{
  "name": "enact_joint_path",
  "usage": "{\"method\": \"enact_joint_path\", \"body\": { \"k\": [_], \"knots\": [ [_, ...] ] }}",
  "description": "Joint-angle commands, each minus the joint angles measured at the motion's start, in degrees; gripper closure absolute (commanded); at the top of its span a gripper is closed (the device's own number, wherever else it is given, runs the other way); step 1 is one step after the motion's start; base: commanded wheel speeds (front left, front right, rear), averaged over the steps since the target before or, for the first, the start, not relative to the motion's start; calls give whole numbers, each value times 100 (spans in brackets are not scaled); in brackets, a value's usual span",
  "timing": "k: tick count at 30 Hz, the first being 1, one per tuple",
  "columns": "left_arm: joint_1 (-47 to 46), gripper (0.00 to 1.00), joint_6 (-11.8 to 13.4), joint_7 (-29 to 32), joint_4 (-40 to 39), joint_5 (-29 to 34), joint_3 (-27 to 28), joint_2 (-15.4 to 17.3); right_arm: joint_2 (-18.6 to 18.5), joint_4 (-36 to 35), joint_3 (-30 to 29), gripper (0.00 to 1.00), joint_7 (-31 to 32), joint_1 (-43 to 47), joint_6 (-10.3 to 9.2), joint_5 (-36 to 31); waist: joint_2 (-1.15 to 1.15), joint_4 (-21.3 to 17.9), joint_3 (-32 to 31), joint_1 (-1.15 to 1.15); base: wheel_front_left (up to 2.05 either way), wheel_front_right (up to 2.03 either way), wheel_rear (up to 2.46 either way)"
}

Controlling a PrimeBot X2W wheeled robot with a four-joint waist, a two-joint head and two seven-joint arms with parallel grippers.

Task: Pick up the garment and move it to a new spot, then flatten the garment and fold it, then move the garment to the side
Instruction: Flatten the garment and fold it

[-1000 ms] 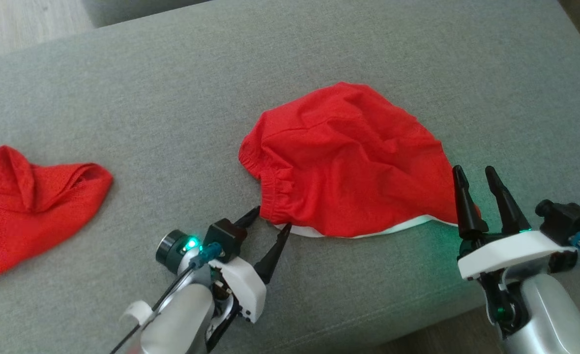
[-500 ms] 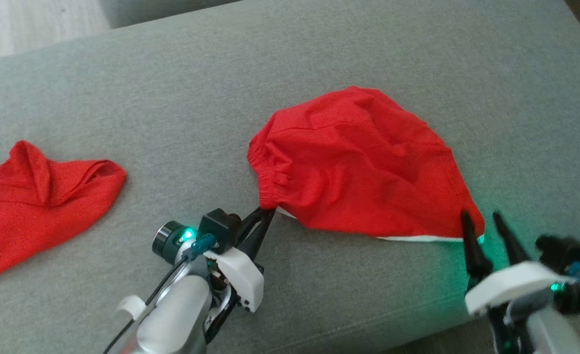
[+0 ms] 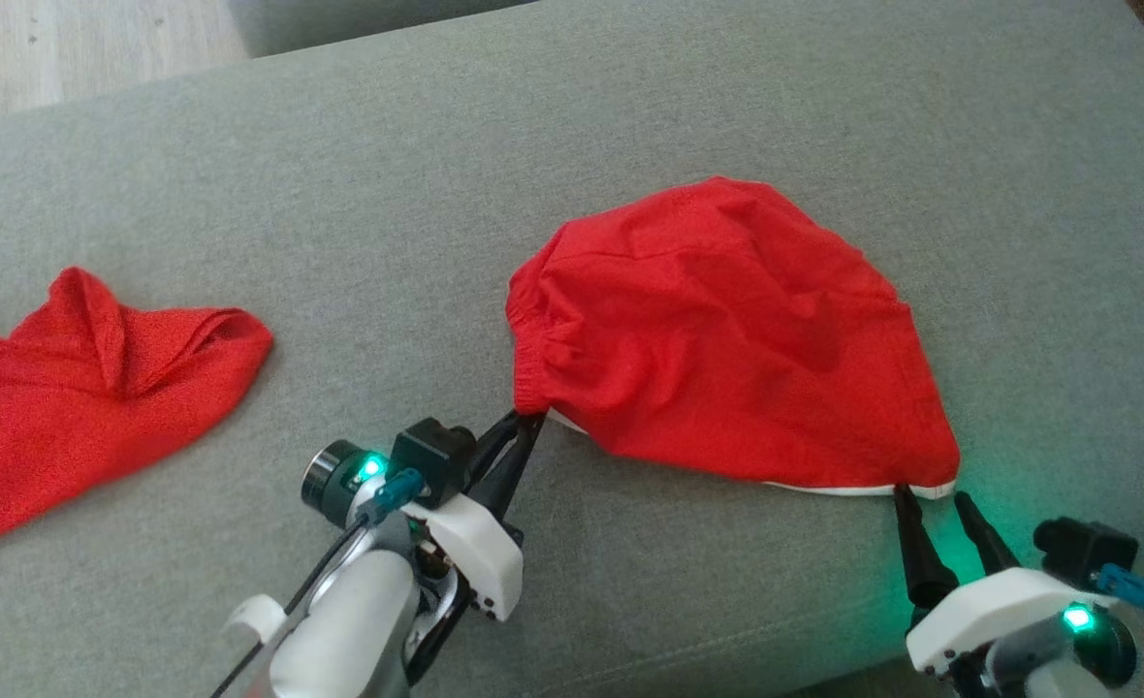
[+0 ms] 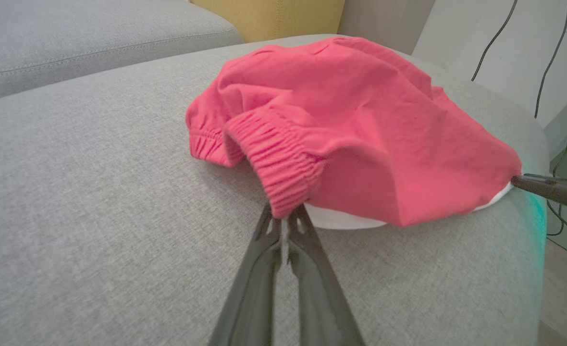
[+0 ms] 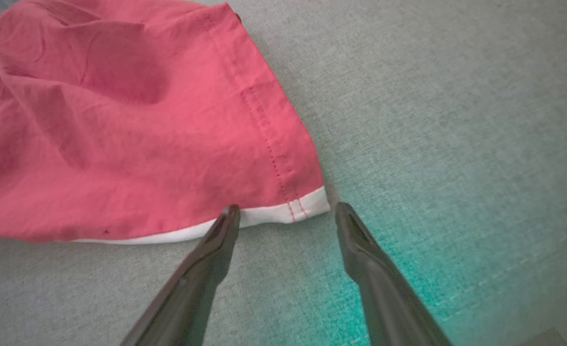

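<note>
I judge I am at the grasping stage, taking the garment [image 3: 727, 330] by its two near corners so I can lift it, carry it to a new spot and then pull it flat. It lies rumpled and domed in the middle of the sofa [image 3: 339, 194], not spread out or folded.

My left end effector [image 3: 524, 425] is closed, with both fingers pinched together on the near-left end of the waistband [image 4: 283, 163]. The elastic bunches right at the tips, so I take this grip to be secure.

My right end effector [image 3: 929, 494] is fully open and holds nothing. Its tips sit at the near-right corner, at the white trim [image 5: 264, 217]. One finger touches the trim, and the other rests on or just above bare sofa just past the corner. The corner lies roughly between the tips and barely inside them.

Next, I think the right side needs to push a little farther in over the trim and then close. After that both arms should rise together, so the cloth hangs between them without slipping.

A second red cloth [image 3: 97, 388] lies well apart at the far left.
</note>
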Motion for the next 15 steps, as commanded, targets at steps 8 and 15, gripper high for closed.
{"method": "enact_joint_path", "body": {
  "k": [8,15],
  "knots": [
    [-76,100,11,-45,-218,54,187,-15,-47,283,57,0,-179,-367,-5,-91,0,38,14,0,0,0,0],
    [-62,100,9,-45,-190,43,187,-17,-66,464,121,57,-377,-532,-5,-161,0,85,-31,0,0,0,0]
  ]
}}
